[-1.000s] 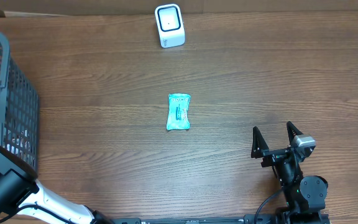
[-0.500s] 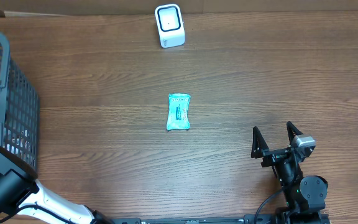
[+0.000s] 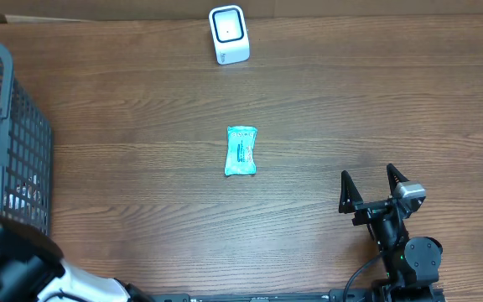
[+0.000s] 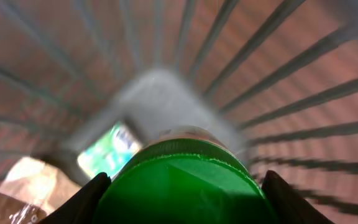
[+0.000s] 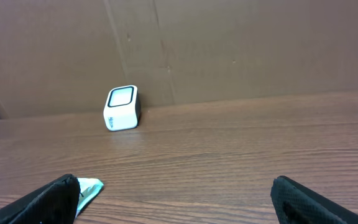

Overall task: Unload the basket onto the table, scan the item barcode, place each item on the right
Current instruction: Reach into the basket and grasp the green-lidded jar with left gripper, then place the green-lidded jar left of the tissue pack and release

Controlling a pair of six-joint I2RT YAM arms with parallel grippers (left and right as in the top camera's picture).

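My left fingers [image 4: 92, 198] have narrowed onto the green-lidded item [image 4: 179, 180] inside the basket [image 3: 25, 143] and now pinch it from both sides. I am already lifting it. The scanner [image 3: 228, 33] sits well away from the basket, with a teal packet [image 3: 241, 151] on the tabletop [image 3: 350, 101] in front of the scanner. My right fingers [image 5: 45, 202] stand wide open, empty.

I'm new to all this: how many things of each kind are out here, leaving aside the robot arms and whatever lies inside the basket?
White scanner: 1
Teal packet: 1
Grey wire basket: 1
Green-capped container, gripped by the left gripper: 1
Total: 4
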